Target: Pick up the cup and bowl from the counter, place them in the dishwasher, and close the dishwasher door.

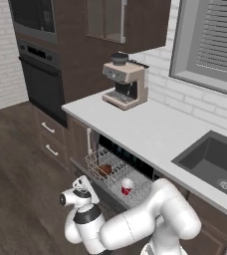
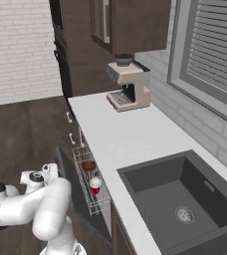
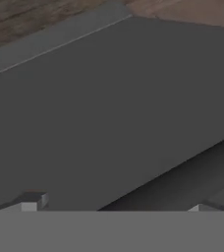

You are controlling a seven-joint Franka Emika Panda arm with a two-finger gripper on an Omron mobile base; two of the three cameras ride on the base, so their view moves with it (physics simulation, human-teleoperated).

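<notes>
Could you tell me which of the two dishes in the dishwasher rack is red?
The cup: red with a white rim, standing in the rack beside the dark-brown bowl.

I counted one cup (image 1: pixel 127 187), one bowl (image 1: pixel 104 170), one wire rack (image 1: pixel 96 160), one coffee machine (image 1: pixel 125 79), one sink (image 2: pixel 185 199) and one wall oven (image 1: pixel 43 82).

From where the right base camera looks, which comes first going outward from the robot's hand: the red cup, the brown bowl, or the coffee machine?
1. The bowl, in the pulled-out rack just right of the hand.
2. The cup, in the same rack, further forward; nearly as close as the bowl.
3. The coffee machine, far off at the counter's back.
</notes>
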